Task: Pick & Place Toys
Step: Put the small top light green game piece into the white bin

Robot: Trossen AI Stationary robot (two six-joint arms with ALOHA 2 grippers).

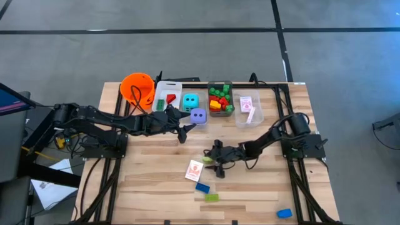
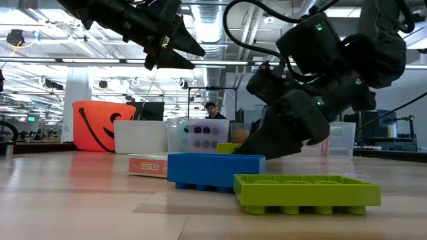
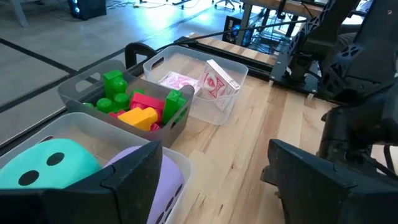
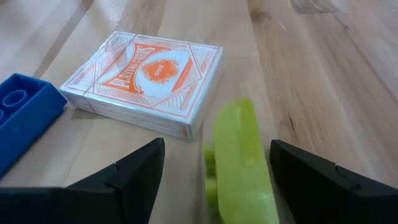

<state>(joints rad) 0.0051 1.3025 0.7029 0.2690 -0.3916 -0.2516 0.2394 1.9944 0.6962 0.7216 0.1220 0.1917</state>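
Right pincer (image 4: pixel 211 177) wide, fingers either side of lime brick (image 4: pixel 239 165) lying on desk (image 4: pixel 323 81), just beside card deck (image 4: pixel 146 81). Left pincer (image 1: pixel 183 132) wide, empty, well apart from deck, near purple die (image 1: pixel 198 115).

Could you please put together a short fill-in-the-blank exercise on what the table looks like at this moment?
1. The right tool has its open fingers either side of a small ____ plastic brick.
2. The red-backed pack of playing cards on the wooden table lies beside a ____ plastic brick.
3. The left tool hovers open next to the clear bin holding a teal die and a ____ die.

Missing words: green; blue; purple
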